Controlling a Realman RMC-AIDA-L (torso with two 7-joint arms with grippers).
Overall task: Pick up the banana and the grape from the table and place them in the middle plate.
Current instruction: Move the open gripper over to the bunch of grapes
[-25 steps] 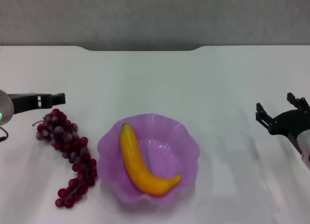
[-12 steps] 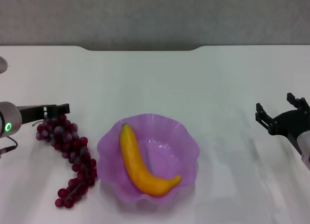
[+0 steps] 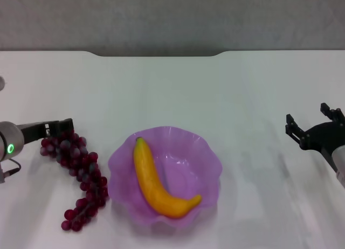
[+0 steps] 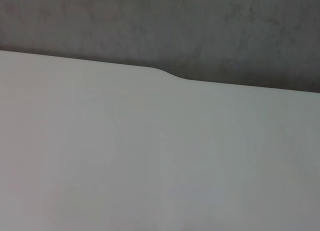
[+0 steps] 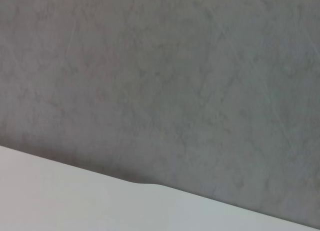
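Yellow banana [image 3: 161, 184] is seen lying inside the middle plate [image 3: 207, 152]. The grape [image 3: 75, 171] is met at its far end by the left end effector [image 3: 60, 126], whose opening cannot be told. The right end effector [image 3: 314, 128] is held spread and empty at the table's [image 3: 172, 87] right.

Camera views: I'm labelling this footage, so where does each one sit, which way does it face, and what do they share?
Head view: high, looking forward and down at the table, middle plate, banana, grape; left tool and right tool show.
Left wrist view: looks across bare table at the wall; no body.
Right wrist view: mostly wall; no body.
Shared: the table's notched far edge.
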